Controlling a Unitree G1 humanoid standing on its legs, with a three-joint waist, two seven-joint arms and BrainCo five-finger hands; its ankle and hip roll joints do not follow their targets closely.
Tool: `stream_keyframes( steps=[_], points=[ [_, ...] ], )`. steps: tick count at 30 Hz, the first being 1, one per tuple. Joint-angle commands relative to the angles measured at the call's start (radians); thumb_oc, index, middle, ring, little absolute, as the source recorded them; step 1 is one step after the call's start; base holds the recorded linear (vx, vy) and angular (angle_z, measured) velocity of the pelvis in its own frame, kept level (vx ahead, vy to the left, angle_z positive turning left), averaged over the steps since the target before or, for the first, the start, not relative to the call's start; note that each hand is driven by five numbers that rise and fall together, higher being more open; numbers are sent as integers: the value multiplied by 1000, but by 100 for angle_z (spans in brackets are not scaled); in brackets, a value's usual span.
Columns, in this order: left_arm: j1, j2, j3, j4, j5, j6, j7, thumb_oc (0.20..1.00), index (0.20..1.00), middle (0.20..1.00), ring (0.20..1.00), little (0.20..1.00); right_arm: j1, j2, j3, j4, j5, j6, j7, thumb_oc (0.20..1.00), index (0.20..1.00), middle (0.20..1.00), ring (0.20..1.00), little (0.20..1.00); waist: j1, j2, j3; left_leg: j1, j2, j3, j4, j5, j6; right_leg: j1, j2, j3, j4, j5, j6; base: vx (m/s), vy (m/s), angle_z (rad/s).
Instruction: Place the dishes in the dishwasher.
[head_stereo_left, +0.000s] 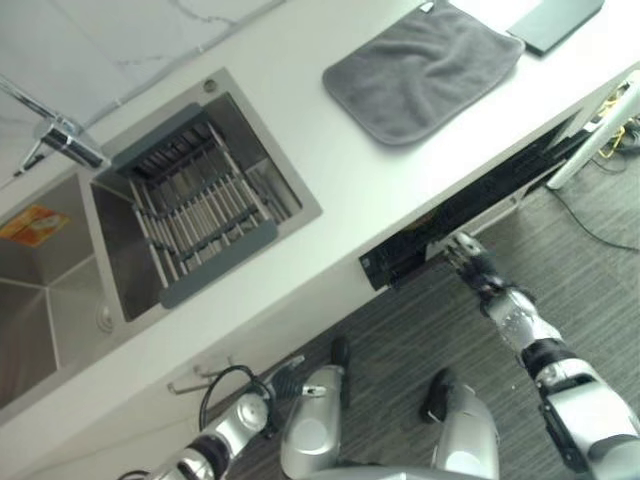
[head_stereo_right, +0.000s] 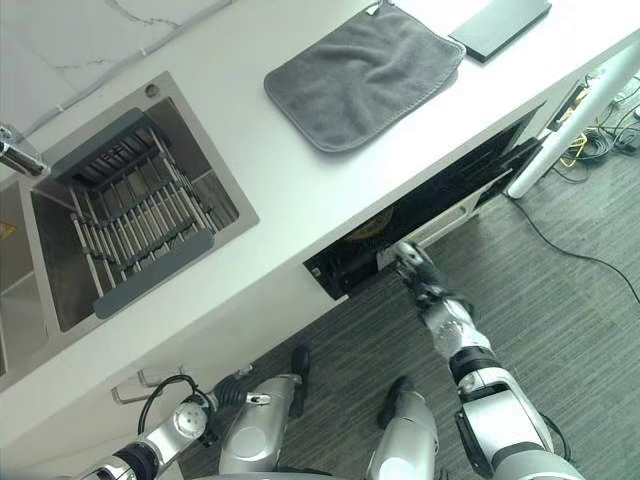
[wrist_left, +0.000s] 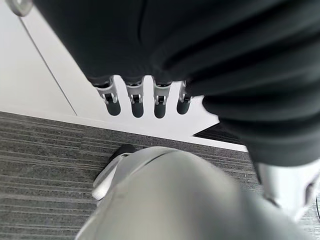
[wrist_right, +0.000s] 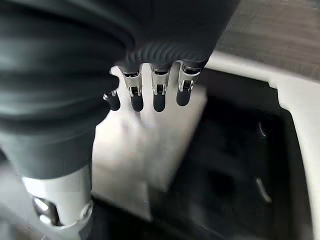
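Room: I am looking down on a white counter (head_stereo_left: 330, 170) over a grey striped floor (head_stereo_left: 400, 340), with a sink (head_stereo_left: 60, 290) at the robot's left.
Counter: a grey towel (head_stereo_left: 425, 70) lies flat, and a dark flat tablet (head_stereo_left: 553, 20) sits just beyond it.
Dishes: I see no plate or cup on the counter; the rack (head_stereo_left: 195, 205) over the sink looks bare, so I cannot tell where the dishes are.
Dishwasher: the dishwasher (head_stereo_right: 420, 215) under the counter stands partly open, its dark gap showing.
Right hand: my right hand (head_stereo_right: 415, 268) is at the door's top edge, fingers (wrist_right: 159, 97) straight, gripping nothing.
Left hand: my left hand (wrist_left: 145, 95) hangs low by the cupboard front, fingers relaxed, empty.
Risk one: straight fingers could slide off the door edge, and the door might drop or spring shut.
Risk two: fingers pushed into the gap could get pinched.
Risk three: cables (head_stereo_left: 620, 130) on the floor near the door's far end could snag.
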Motion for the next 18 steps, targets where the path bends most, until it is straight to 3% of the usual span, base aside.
stream_keyframes(
  steps=[1,6,18],
  points=[
    [26,60,-33,-42,9,-29,-4,1000,1000,1000,1000,1000,-310,59,22,-63,-60,-39,96,1000,1000,1000,1000,1000,76,-32,-19,-8,-47,7,-57,72,45,123,6,-35,-59,48,9,141,121,9],
    [33,77,-39,-38,7,-40,-9,1000,1000,1000,1000,1000,-433,-2,36,30,-110,-42,80,1000,1000,1000,1000,1000,127,-34,-27,2,-59,-16,-118,92,45,159,-4,-65,-117,72,24,89,96,18],
    [11,102,17,-5,-20,-21,-42,1000,1000,1000,1000,1000,-536,-54,41,120,-133,-37,49,1000,1000,1000,1000,1000,182,-56,-30,4,-67,-30,-177,113,51,198,-9,-114,-193,117,45,36,26,14]
  ],
)
